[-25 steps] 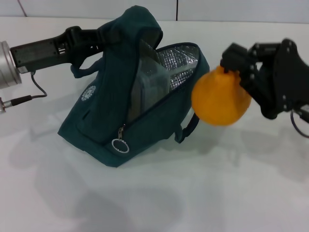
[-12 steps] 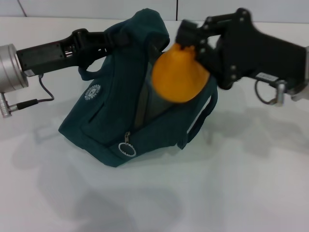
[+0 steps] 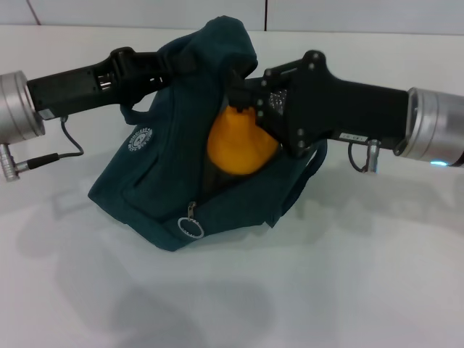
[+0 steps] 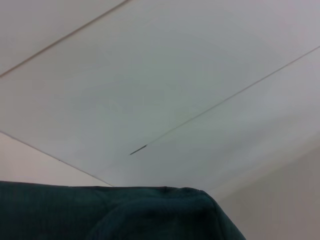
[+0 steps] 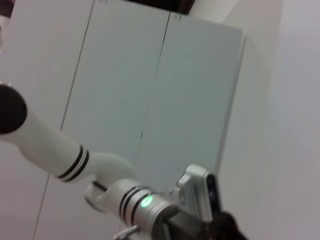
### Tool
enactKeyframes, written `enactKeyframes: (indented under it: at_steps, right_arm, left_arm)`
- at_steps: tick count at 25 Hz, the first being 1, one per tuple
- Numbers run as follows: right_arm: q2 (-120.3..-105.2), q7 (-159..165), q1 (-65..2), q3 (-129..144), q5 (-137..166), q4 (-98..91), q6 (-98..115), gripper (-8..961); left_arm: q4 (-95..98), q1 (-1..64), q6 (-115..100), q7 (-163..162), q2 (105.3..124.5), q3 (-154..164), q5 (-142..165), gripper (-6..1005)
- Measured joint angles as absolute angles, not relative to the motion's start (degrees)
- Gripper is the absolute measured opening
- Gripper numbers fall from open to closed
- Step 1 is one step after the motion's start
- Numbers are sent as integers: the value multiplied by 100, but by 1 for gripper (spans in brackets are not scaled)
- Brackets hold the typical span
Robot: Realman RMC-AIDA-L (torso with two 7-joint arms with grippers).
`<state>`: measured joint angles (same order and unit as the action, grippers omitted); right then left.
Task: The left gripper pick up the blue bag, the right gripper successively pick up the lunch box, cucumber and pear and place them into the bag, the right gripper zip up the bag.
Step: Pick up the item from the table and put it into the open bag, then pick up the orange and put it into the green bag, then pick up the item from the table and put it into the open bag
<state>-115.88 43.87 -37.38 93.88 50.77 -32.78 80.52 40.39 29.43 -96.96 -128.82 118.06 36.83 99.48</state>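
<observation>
left end effector (image 3: 168, 64) pinching the bag (image 3: 167, 174) by its top, holding it up on the white bench (image 3: 326, 290), while the right end effector (image 3: 243, 101) reaches in at the bag's mouth, clamped on the pear (image 3: 235, 145), which sits half inside the opening.

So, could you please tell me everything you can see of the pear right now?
The pear is squat, smooth and orange-yellow; its stem is hidden. It sits at the open mouth of the blue bag, partly inside, its lower part in plain view above the bag's front edge. The right claw grips it from above, and the left claw holds up the top of the bag. It shows only in the head view.
</observation>
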Motion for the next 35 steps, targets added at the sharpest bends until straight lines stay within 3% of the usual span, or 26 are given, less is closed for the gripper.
enactKeyframes:
  at_steps: [13, 23, 28, 30, 35]
  right_arm:
    - [-11579, 5174, -3649, 10110, 5167, -3260, 7783, 8]
    - [-11600, 4580, -3006, 9991, 4942, -3491, 7853, 31]
    - [-11588, 3799, -2259, 9396, 4270, -3381, 8564, 256]
    - [-11566, 3501, -1949, 9145, 4084, -3228, 8722, 393]
    - [-11541, 3396, -1755, 8730, 4069, -2338, 8611, 632]
  left_arm:
    - [3964, 2940, -9697, -12854, 11810, 3647, 9948, 74]
    - [3964, 2938, -9687, -12809, 11812, 3674, 9955, 74]
    - [3963, 2931, -9664, -12792, 11807, 3652, 9952, 74]
    - [3963, 2923, -9638, -12782, 11789, 3633, 9950, 74]
    - [3961, 2866, -9606, -12736, 11768, 3485, 9948, 74]
